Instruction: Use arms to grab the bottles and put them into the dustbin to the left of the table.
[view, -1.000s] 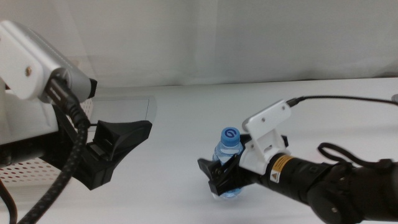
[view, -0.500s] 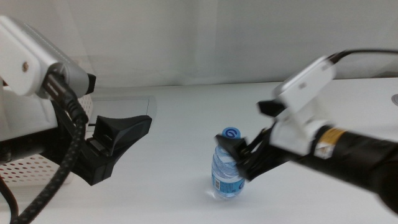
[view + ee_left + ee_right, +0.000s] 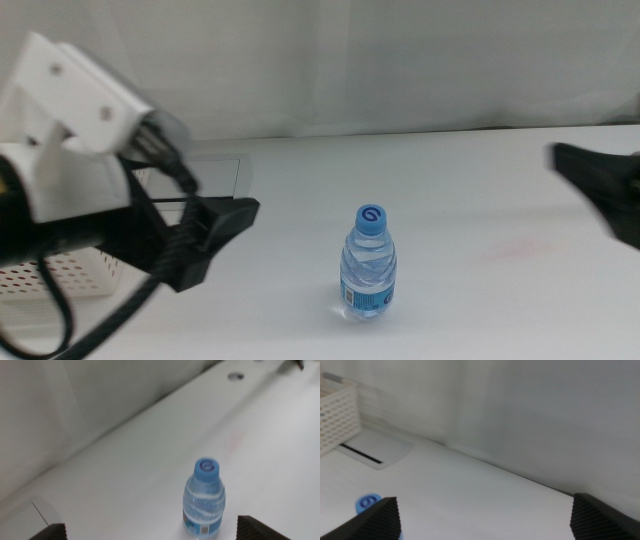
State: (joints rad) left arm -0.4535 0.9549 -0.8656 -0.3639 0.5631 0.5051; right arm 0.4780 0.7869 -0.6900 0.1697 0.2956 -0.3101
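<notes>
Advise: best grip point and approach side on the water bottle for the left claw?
Probably grip the water bottle across its round body, just above the label, below the blue cap. It stands upright, alone on the table, so come in level from the left, where the open left claw already faces it.

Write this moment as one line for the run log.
bottle: upright on table, free | left end effector: open, beside basket | right end effector: open, at right edge

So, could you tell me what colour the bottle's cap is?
Blue, on the bottle's cap; clearest in the middle view.
</notes>
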